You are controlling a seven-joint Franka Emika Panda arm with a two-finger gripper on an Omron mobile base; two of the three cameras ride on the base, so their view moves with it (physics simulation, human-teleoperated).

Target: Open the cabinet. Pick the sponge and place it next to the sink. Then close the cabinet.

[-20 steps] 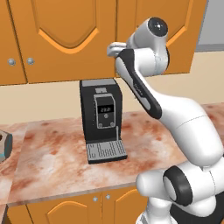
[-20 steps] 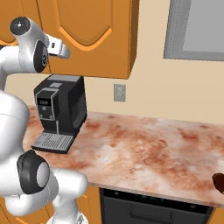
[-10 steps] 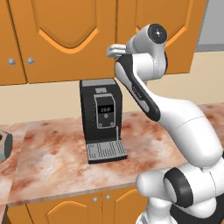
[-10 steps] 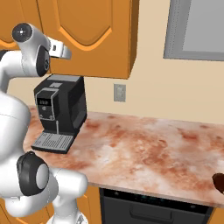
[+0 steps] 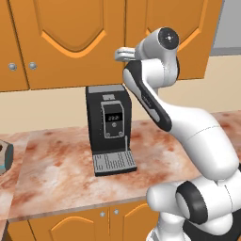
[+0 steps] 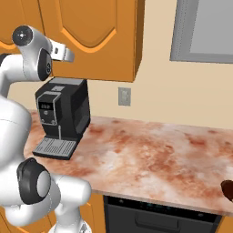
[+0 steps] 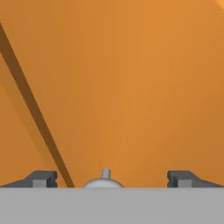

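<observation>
The cabinet (image 5: 190,44) (image 6: 102,50) is an orange wall door with an arched raised panel, and it is closed. My gripper (image 5: 118,54) (image 6: 69,55) is raised to the door's lower edge, above the coffee machine. In the hand view the orange door panel (image 7: 131,87) is very close. Its round silver knob (image 7: 105,178) sits between my two fingertips (image 7: 41,178), with space on both sides. The gripper (image 7: 112,178) is open and holds nothing. The sponge and the sink are out of view.
A black coffee machine (image 5: 109,127) (image 6: 63,116) stands on the marbled counter (image 5: 61,160) (image 6: 150,154) right under my hand. Neighbouring wall doors carry two silver knobs (image 5: 32,66). A wall outlet (image 6: 124,96), a window (image 6: 205,27) and a dark brown object (image 6: 227,190) lie to the right.
The upper arm joint has dipped a little and the hand has edged slightly along the door. The gripper stays open.
</observation>
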